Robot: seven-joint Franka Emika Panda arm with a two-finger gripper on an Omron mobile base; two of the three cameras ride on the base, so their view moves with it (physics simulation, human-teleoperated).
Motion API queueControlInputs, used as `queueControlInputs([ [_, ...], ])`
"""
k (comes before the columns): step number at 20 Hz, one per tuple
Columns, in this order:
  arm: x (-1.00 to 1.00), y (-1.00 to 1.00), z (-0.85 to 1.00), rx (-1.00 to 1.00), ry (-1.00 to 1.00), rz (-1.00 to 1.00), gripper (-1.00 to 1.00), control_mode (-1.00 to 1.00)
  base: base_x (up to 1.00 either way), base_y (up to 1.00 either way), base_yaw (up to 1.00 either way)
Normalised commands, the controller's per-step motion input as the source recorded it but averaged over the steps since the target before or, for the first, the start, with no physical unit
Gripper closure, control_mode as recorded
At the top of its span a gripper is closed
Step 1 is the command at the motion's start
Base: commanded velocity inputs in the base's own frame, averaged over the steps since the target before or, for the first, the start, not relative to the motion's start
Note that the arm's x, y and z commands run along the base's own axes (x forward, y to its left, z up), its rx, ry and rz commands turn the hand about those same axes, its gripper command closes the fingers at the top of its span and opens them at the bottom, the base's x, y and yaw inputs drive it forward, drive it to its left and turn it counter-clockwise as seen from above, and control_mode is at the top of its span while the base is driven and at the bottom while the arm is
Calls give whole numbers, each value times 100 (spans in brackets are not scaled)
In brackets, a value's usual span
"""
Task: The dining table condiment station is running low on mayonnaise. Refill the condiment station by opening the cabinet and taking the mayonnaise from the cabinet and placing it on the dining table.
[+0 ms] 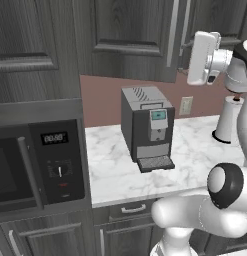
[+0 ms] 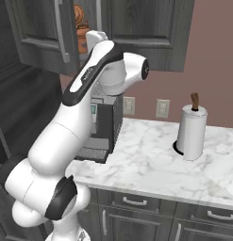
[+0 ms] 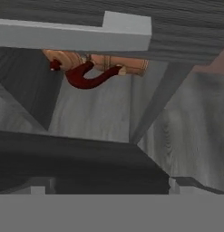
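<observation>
Gripper (image 1: pixel 185 47): raised at the cabinet (image 1: pixel 127 30), hand a white block at upper right of the left base view, jaws spread wide apart with nothing between them. Hand view, rolled: copper-brown kettle (image 3: pixel 97 68) with dark red handle on a grey shelf inside the cabinet; the same kettle (image 2: pixel 80 28) shows behind the ajar door in the right base view. Cabinet door: dark grey wood grain, recessed panel, long silver bar handle (image 1: pixel 173 32). Mayonnaise: position cannot be told from these views. Below: white marble counter (image 1: pixel 195 155) with grey veining, bearing a dark coffee machine (image 1: pixel 146 127) and a white paper towel roll (image 2: pixel 191 132) on an upright holder. Wall: dull pink, two outlets (image 2: pixel 161 108). Far left: built-in microwave (image 1: pixel 37 160), display reading 00:00. Under the counter: drawer fronts (image 2: pixel 137 201) with short curved handles
</observation>
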Motion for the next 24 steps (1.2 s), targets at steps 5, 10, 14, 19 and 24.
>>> queueControlInputs([
  [5, 54, 12, 0, 0, -6, 0, -100, -100, 0, 0, 0],
  [10, 38, 21, 0, 0, -7, 0, -100, -100, 0, 0, 0],
  [14, 8, 24, 0, 0, -8, 0, -100, -100, 0, 0, 0],
  [19, -38, 53, 6, 1, -3, 5, -100, -100, 0, 0, 0],
  [24, -82, 54, 21, 0, -5, 14, -100, -100, 0, 0, 0],
])
